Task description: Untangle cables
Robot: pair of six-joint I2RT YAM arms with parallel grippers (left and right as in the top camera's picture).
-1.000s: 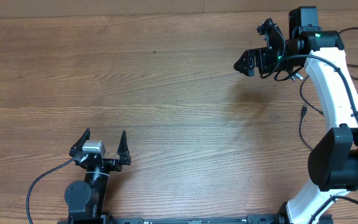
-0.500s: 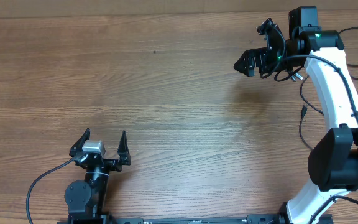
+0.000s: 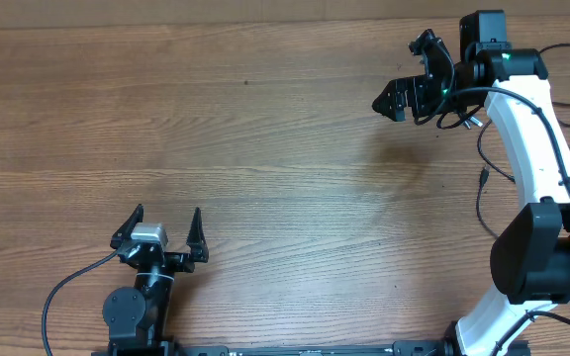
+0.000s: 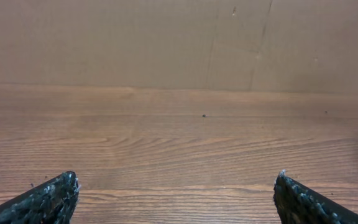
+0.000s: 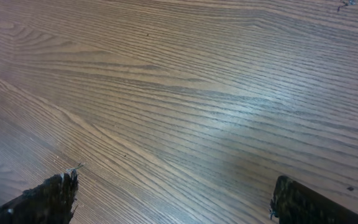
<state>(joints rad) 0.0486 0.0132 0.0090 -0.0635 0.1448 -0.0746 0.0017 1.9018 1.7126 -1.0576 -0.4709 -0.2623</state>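
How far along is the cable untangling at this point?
Done: nothing I can confirm. In hand: nothing; the left gripper sits open near its base, and the right gripper is open and empty above the table. Left: thin black cables lie at its right edge beside the right arm, ungripped; whether they are tangled is too small to tell.

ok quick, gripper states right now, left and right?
Left gripper: open, holding nothing.
Right gripper: open, holding nothing.
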